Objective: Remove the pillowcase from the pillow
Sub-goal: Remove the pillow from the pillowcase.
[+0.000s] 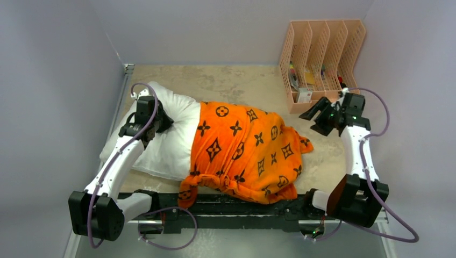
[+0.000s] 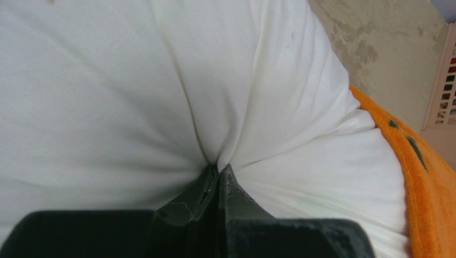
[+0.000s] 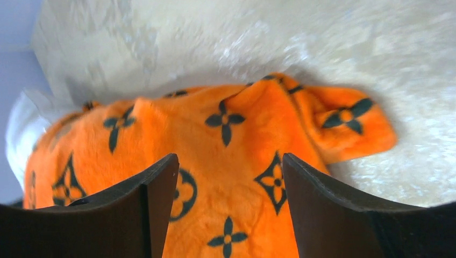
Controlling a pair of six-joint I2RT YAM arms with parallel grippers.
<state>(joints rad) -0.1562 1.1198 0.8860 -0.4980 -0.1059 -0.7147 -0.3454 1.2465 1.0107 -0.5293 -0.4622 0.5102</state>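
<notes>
i'm pinching the bare end of the pillow (image 1: 173,141) in my closed left gripper (image 2: 219,171) while my right gripper (image 3: 230,166) is hovering open and empty just beyond the loose end of the pillowcase (image 1: 242,148), its length running away from that hand.

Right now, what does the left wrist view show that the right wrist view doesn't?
Left wrist only: the left hand shut, pinching a pucker of the white pillow, and an edge of the peach rack. Right wrist only: the right hand open above the pillowcase, whose loose corner lies on the table. Both: orange pillowcase fabric and table surface.
</notes>
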